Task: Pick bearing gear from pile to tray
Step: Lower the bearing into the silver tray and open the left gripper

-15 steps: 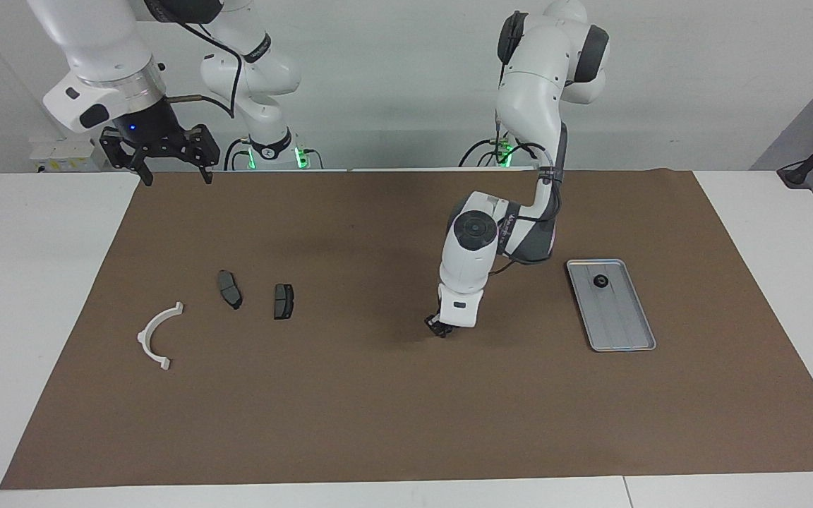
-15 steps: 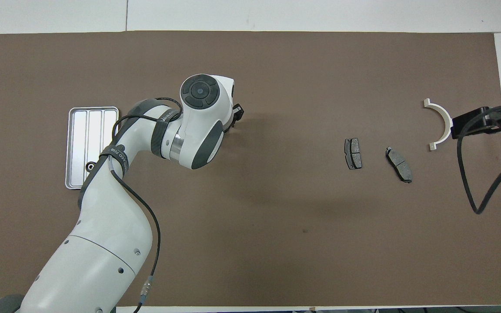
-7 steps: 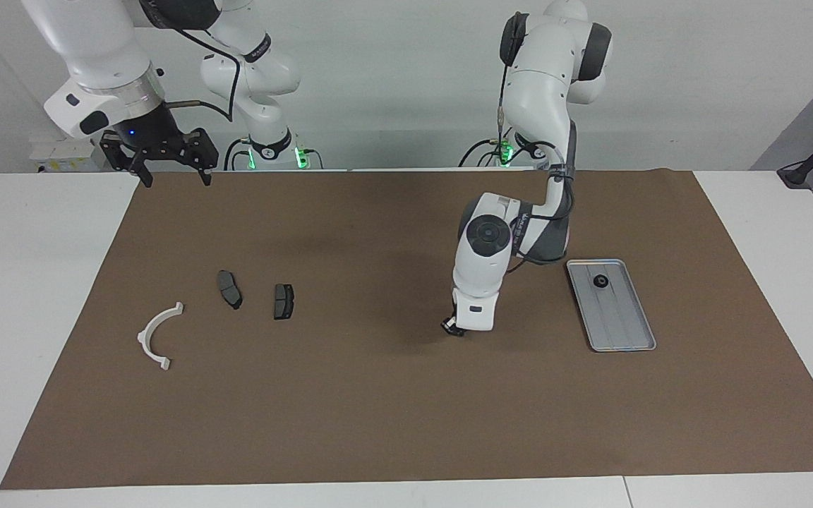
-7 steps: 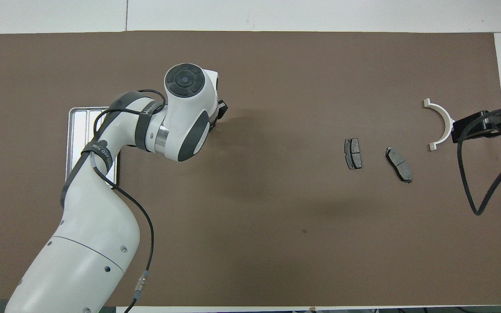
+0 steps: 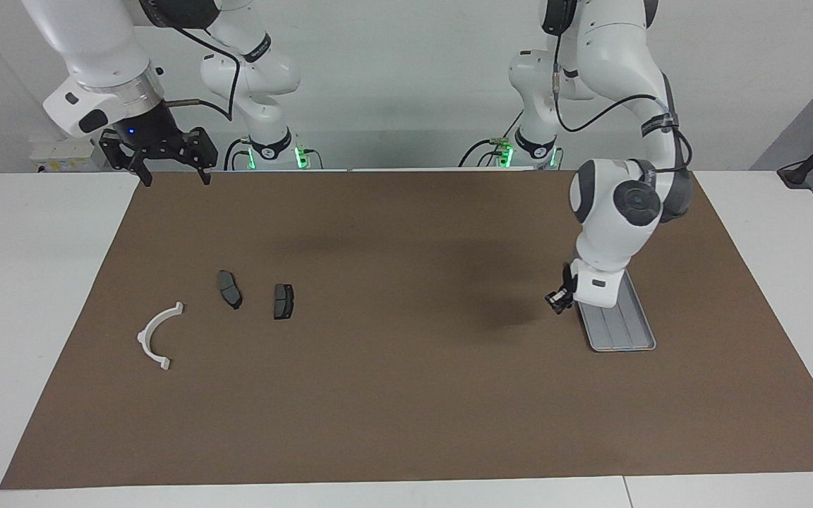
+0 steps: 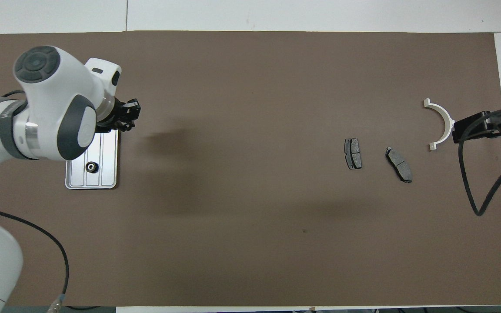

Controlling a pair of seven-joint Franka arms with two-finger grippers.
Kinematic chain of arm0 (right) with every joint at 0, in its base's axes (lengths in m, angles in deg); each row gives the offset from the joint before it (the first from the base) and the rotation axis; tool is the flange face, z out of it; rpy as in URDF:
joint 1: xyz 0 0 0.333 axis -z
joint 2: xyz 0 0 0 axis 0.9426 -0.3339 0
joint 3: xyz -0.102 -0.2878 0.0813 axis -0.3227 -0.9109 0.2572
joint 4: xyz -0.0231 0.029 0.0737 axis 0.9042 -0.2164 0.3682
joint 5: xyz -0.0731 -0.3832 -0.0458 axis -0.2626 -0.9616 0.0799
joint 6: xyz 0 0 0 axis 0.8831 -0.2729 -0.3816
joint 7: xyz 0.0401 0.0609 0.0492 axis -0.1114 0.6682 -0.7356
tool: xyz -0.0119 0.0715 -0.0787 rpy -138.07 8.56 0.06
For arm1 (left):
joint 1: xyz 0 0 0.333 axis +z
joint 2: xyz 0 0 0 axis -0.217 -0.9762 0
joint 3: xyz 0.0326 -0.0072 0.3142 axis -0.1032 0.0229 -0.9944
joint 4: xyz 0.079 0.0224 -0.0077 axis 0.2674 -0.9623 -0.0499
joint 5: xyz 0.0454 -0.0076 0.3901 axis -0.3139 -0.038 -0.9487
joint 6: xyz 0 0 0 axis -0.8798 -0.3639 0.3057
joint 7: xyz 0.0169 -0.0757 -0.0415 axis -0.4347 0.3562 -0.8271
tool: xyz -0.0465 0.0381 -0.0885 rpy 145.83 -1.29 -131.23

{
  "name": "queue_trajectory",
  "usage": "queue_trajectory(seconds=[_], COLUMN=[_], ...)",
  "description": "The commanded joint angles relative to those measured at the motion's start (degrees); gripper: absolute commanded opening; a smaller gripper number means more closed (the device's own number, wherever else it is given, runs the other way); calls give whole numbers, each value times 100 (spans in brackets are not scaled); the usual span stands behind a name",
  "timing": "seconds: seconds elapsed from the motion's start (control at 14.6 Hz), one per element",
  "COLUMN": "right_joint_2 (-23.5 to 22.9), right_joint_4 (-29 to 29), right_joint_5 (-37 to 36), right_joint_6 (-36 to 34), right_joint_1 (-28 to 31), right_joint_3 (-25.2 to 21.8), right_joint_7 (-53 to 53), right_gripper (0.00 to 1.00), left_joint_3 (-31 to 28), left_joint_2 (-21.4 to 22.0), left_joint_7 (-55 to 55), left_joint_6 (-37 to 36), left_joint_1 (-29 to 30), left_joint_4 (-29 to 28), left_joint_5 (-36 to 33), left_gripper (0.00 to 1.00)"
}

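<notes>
Overhead view: left pincer (image 6: 129, 116) pinched tight, presumably carrying a bearing gear too small to see, raised at the tray (image 6: 108, 174) edge, where one black gear (image 6: 90, 167) already sits. Right pincer (image 5: 171, 156) waits wide above the mat's (image 5: 406, 395) right edge.

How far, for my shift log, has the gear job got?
Done: one black round piece lies in the tray. In hand: left gripper, shut, hangs beside the tray's edge; its load can't be seen. Right gripper waits open. Left: no other round pieces show; only white bracket and two pads.
</notes>
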Motion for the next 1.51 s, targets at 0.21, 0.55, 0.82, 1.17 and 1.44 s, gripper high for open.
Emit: queue_trajectory(seconds=[0.21,0.55,0.82,1.17,1.44], right_joint_2=[166,166,166,166,166], right_joint_4=[-205,-196,-188,-188,-179], right_joint_5=[72,55,55,46,37], right_joint_6=[119,102,102,93,93], right_joint_1=[-17,-17,-17,-17,-17], right_joint_3=[-53,-53,-53,-53,-53], right_joint_7=[-105,-105,-105,-105,-105], right_gripper=[100,100,100,100,100], left_joint_3=[85,76,76,85,85], left_joint_2=[226,129,50,41,41], left_joint_7=[1564,1660,1722,1722,1705], left_joint_6=[714,1312,1471,1883,1850], left_joint_1=[854,915,986,977,986], left_joint_4=[-690,-1076,-1182,-1463,-1437], left_joint_5=[-24,-24,-24,-24,-24], left_gripper=[0,0,0,0,75])
